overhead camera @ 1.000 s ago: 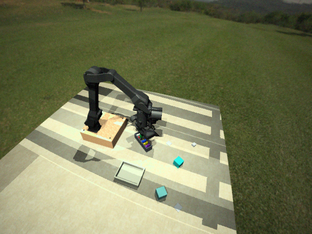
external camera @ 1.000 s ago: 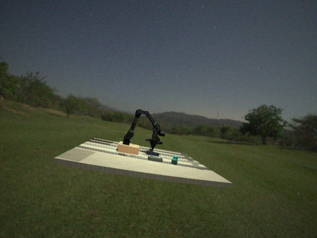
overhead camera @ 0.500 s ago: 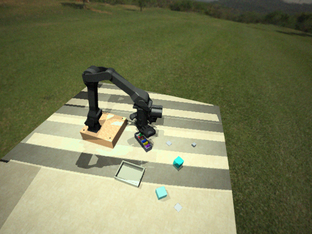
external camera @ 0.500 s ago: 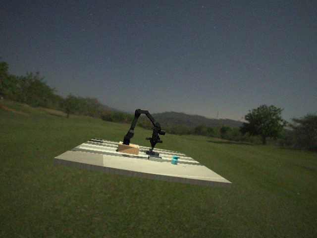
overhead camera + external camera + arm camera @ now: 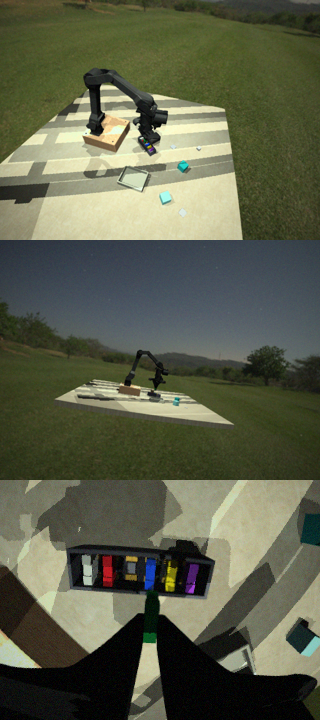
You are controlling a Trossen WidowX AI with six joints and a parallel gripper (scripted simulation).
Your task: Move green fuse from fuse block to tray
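Grass surrounds a pale counter (image 5: pixel 201 196) (image 5: pixel 165 411). Black two-fingered end effector (image 5: pixel 148 140) (image 5: pixel 155 389) (image 5: pixel 151 620) clamps the small green fuse (image 5: pixel 151 617), apparently above its block; lift straight clear before travelling trayward.

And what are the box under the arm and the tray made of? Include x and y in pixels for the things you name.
The box (image 5: pixel 102 145) (image 5: pixel 129 390) looks like wood, maybe smooth, because it's orangey brown with streaky patches. The tray (image 5: pixel 129 186) might be plastic or painted metal: it's one plain pale grey-green with thin, even walls, so I can't tell which.
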